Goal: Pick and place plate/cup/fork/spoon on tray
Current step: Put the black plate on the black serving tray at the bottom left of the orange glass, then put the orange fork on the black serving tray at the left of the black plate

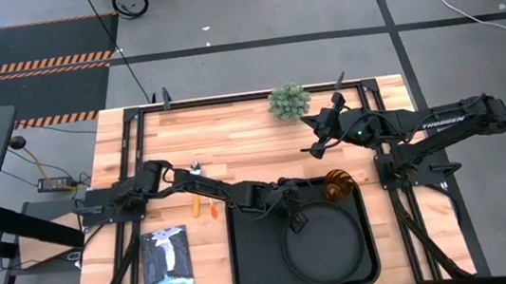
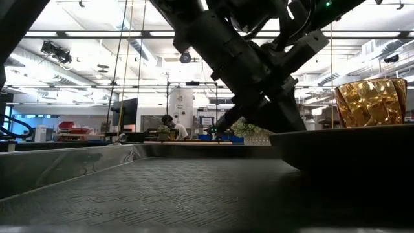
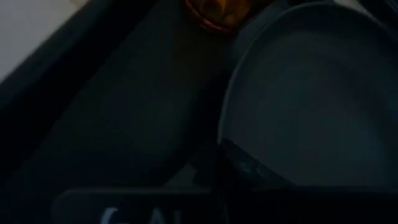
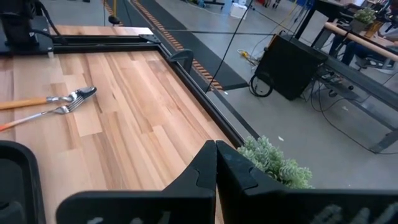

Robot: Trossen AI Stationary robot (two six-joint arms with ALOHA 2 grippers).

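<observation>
On the tabletop [image 1: 233, 135] left of tray [image 1: 249, 276], fork [image 4: 37, 116] and spoon [image 4: 53, 99] lie side by side, heads toward the far edge; left gripper [image 1: 293, 222] fingers grip plate [image 1: 327, 243] rim, right gripper [image 1: 314, 150] fingers closed, empty.

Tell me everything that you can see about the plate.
The plate is round, flat and black, with a low raised rim and a matte look. It lies level inside the tray, filling much of its right part. The left gripper is at its rim. The cup stands just beyond its far edge.
</observation>
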